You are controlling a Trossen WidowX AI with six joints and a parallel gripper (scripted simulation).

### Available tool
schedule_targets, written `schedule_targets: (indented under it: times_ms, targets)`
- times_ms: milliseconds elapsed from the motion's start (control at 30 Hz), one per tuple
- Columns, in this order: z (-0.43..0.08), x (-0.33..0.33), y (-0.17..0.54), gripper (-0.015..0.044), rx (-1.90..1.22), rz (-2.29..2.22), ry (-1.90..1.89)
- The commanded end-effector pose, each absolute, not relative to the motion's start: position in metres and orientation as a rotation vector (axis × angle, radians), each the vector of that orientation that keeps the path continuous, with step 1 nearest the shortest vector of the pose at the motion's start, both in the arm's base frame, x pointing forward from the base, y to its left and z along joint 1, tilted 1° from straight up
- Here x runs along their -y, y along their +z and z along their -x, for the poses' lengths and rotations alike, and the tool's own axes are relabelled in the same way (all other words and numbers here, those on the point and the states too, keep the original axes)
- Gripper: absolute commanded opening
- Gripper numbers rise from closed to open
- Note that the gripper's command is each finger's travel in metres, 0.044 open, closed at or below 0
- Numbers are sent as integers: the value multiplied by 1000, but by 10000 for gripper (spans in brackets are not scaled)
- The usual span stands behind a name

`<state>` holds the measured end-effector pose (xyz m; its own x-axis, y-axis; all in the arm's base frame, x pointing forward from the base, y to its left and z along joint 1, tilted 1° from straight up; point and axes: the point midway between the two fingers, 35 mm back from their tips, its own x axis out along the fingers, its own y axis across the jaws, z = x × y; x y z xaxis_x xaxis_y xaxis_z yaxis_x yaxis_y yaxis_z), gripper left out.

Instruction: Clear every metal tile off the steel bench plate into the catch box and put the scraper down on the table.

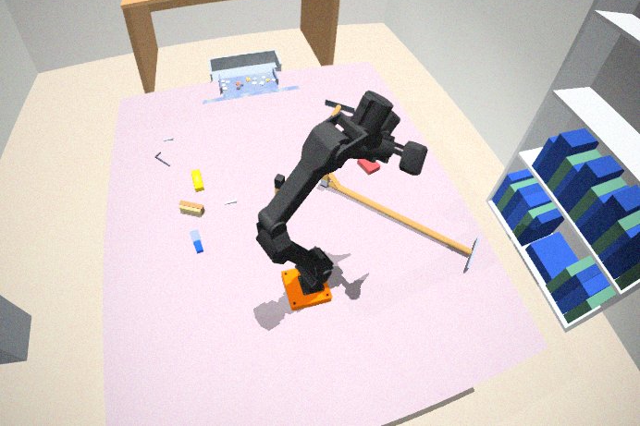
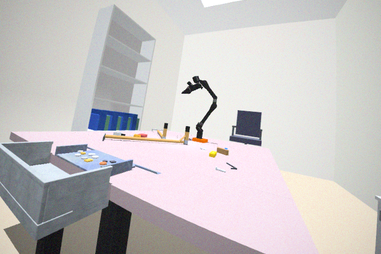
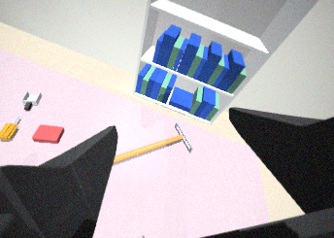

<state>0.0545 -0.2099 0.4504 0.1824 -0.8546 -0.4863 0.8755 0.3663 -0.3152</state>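
Note:
Several small white, yellow, orange and dark tiles [image 1: 247, 79] [image 2: 88, 160] lie spread on the blue-grey steel plate [image 1: 261, 91] [image 2: 106, 156]. The open grey catch box [image 1: 245, 58] [image 2: 76, 195] is at the plate's far end. One long tool with a dark crosswise head [image 1: 337, 104] [image 2: 136, 139] lies partly behind the arm. Another wooden-handled tool [image 1: 405, 219] [image 3: 150, 150] has a pale blade and lies toward the shelf. Both have upright black-topped grips. My gripper [image 2: 183, 92] [image 3: 173, 119] is open and empty, high above the table, pointing toward the shelf side.
A red block [image 1: 368, 165] [image 3: 49, 134] and an orange-handled item [image 3: 9, 131] lie on the table's shelf side. A yellow block [image 1: 197, 179] [image 2: 212, 153], a wooden block [image 1: 191, 208] [image 2: 222, 151] and a blue block [image 1: 196, 241] lie on the other side. A bookshelf [image 2: 104, 75] stands beyond the table.

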Motion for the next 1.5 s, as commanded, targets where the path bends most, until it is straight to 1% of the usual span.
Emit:
schedule_targets:
  times_ms: [0,900,1467]
  targets:
    - [-47,216,445,440,-643,-101,-1268]
    - [25,238,410,440,-470,-525,-1650]
    - [27,239,409,440,-464,-536,-1659]
